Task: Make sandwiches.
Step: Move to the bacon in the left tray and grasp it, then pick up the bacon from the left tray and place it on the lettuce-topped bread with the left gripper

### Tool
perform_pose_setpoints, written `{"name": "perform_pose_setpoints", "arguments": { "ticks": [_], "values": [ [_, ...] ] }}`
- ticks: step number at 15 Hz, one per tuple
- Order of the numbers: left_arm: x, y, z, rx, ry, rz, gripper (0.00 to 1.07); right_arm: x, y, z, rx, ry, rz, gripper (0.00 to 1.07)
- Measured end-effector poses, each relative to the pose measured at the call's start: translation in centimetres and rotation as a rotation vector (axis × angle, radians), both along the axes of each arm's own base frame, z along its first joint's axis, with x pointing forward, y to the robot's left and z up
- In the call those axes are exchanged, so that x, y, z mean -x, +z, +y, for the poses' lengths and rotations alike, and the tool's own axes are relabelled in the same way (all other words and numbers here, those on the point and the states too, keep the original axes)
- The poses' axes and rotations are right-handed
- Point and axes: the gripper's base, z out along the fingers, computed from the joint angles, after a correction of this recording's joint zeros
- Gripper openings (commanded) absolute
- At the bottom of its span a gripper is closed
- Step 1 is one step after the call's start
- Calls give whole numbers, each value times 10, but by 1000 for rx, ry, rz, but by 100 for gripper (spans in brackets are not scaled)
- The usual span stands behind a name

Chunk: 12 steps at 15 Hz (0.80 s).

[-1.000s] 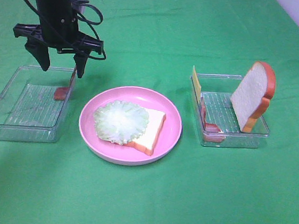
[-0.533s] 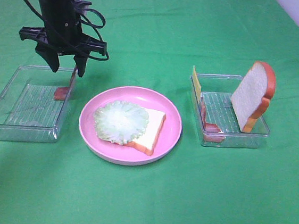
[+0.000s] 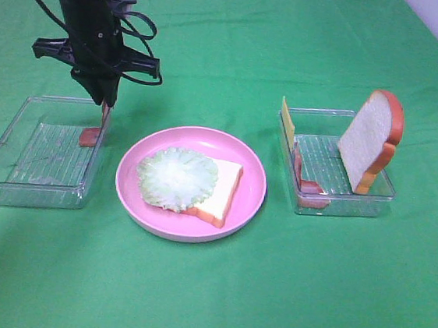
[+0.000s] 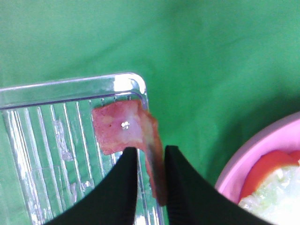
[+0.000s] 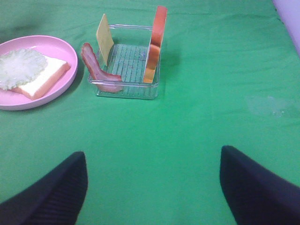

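The near edge of the green cloth (image 3: pixel 204 303) is bare right across, a broad open strip; the right gripper (image 5: pixel 152 161) shows only in its wrist view, jaws spread wide with nothing between them, over plain cloth on the near side of the right tray (image 3: pixel 340 206).

Farther in, at the centre, the pink plate (image 3: pixel 198 141) carries a bread slice (image 3: pixel 222 189) lying flat with the lettuce leaf (image 3: pixel 176 178) on its left part, spilling over the crust; a cloth gap lies between the plate rim and each tray.

In the right tray a second bacon strip (image 3: pixel 310 191) slumps against the near left corner; the cheese square (image 3: pixel 287 120) stands on edge at the far left corner; an upright bread slice (image 3: pixel 366 140) leans on the right side, rising above the wall.

The left tray (image 3: pixel 15 168) holds the bacon strip (image 4: pixel 123 126) at its far right corner, one end against the wall; the left gripper (image 4: pixel 151 152) is closed narrowly on that strip's edge, fingers pointing straight down, the black arm descending from the far left with cables looped beside it.

Beyond both trays the cloth runs open to the far edge.
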Motion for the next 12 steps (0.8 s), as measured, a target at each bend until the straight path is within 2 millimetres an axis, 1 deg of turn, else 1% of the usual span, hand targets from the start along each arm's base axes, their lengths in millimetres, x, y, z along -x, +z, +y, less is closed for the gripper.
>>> {"name": "perform_pose_setpoints", "arguments": {
  "ticks": [1, 4, 5, 8, 9, 10, 11, 12],
  "values": [
    [0, 0, 0, 1, 0, -2, 0, 0, 0, 0, 0, 0, 0, 74],
    [0, 0, 0, 1, 0, -4, 0, 0, 0, 0, 0, 0, 0, 74],
    [0, 3, 0, 4, 0, -6, 0, 0, 0, 0, 0, 0, 0, 74],
    [7, 27, -2, 53, -23, -17, 0, 0, 0, 0, 0, 0, 0, 74],
    [12, 42, -4, 85, -45, -32, 0, 0, 0, 0, 0, 0, 0, 74],
    [20, 68, -13, 206, -80, -49, 0, 0, 0, 0, 0, 0, 0, 74],
    [23, 73, -16, 250, -88, -48, 0, 0, 0, 0, 0, 0, 0, 74],
    [27, 80, -23, 335, -110, -38, 0, 0, 0, 0, 0, 0, 0, 74]
  ]
}}
